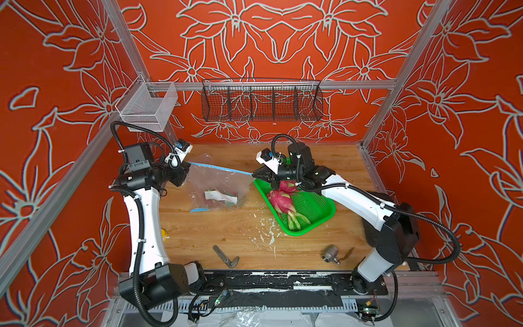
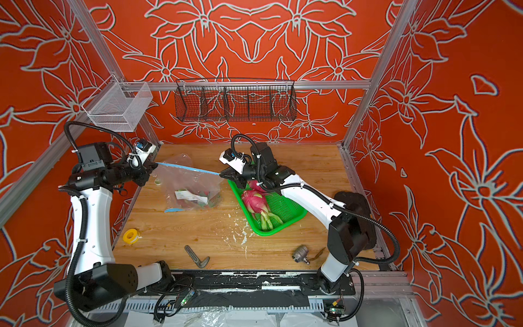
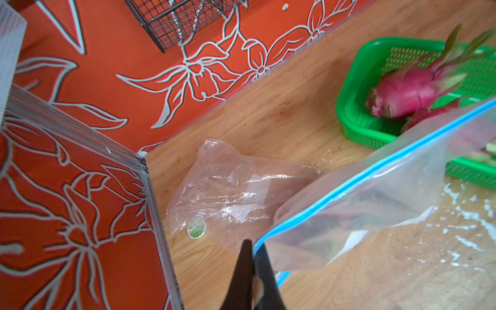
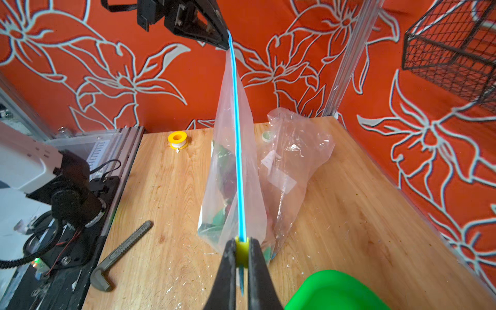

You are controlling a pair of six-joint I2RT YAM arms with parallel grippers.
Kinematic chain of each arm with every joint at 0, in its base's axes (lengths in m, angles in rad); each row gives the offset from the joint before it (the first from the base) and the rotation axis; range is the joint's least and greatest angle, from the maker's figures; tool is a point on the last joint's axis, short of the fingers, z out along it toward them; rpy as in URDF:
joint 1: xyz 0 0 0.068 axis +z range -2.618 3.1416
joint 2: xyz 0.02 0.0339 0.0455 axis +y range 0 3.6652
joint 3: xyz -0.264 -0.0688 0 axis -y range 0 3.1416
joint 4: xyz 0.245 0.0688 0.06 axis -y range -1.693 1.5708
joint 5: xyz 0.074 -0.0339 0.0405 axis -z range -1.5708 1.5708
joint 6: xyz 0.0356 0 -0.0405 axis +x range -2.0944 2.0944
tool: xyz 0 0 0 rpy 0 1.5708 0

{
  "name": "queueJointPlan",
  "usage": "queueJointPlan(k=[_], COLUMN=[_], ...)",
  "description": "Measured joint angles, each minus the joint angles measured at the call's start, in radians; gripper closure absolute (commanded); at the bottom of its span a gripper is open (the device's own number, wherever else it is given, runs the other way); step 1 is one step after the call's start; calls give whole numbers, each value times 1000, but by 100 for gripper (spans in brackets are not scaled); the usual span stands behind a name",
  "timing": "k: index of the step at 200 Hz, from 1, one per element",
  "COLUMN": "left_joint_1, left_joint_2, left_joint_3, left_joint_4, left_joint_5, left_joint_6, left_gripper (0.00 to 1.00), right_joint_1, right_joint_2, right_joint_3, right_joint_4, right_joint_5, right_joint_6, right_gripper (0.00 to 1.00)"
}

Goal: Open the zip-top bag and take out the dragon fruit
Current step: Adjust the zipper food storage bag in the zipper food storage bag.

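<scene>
The clear zip-top bag (image 1: 218,184) hangs above the wooden table with its blue zip strip (image 4: 237,134) pulled taut between both grippers. My left gripper (image 3: 253,249) is shut on one end of the strip, seen in a top view too (image 1: 188,167). My right gripper (image 4: 241,249) is shut on the yellow slider (image 4: 242,248) at the other end, beside the green tray (image 1: 317,203). Pink and green shapes and a white label show dimly in the bag's bottom (image 2: 195,198). One dragon fruit (image 1: 280,198) lies in the tray. Another (image 1: 287,185) is partly hidden under my right arm.
A crumpled empty plastic bag (image 4: 295,150) lies behind the zip-top bag near the back left corner. A yellow tape roll (image 2: 131,235), a grey toothed metal bar (image 1: 225,256) and a metal fitting (image 1: 330,253) lie near the front. A black wire basket hangs on the back rail.
</scene>
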Motion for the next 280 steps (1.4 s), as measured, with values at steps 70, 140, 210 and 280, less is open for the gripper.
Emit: queueJointPlan(k=[70,140,210,280], left_joint_1=[-34,-42,-122,-133], left_joint_2=[305,177,-103,-297], left_joint_3=[521,229,-521,-554], left_joint_4=[9,104,-93,-301], left_joint_5=[-64,-50,42,13], left_joint_6=[-335,-284,182,414], left_gripper=[100,100,71,32], right_joint_1=[-36,-39,97,225], right_joint_2=[357,348,131,-109], right_joint_3=[579,523,-280,-475], right_joint_4=[-24,-22,138,242], right_joint_5=[110,138,237,385], right_joint_6=[81,102,73,54], right_gripper=[100,100,74,52])
